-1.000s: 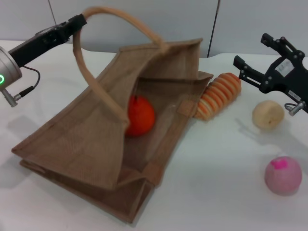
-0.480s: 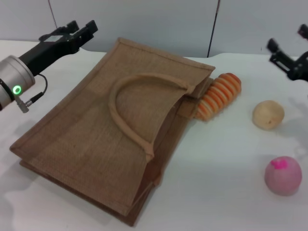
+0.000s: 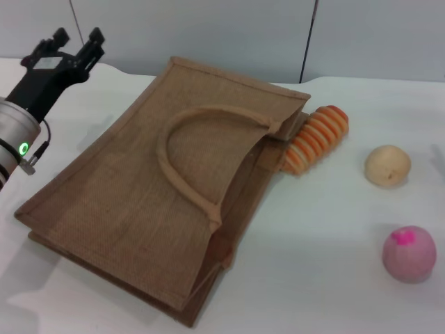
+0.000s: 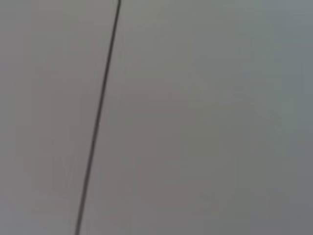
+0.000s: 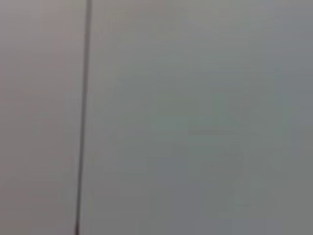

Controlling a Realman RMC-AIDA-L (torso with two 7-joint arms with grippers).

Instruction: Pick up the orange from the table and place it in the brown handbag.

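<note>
1. White tabletop [image 3: 327,278] is filling the head view, with a pale grey panelled wall [image 3: 208,35] running behind its far edge.
2. At the far left corner of the table, the left gripper [image 3: 73,43] is hanging in the air with its two black fingers spread apart and nothing between them. It is sitting off the bag's far left side, not touching it.
3. Just beside that gripper, the brown handbag [image 3: 125,188] is lying flat across the left half of the table, its loop handle [image 3: 188,160] resting on the upper panel and its mouth facing the right side.
4. No part of the orange is showing; I cannot tell where it is lying.
5. A ribbed orange-and-cream loaf [image 3: 318,138] is touching the bag's far right corner.
6. A pale beige round fruit [image 3: 387,165] is sitting near the table's right edge, apart from the loaf.
7. A pink ball [image 3: 409,253] is sitting toward the near right corner.
8. Both wrist views are showing only blank grey wall with one dark seam [image 4: 98,117]. No right gripper is showing.
</note>
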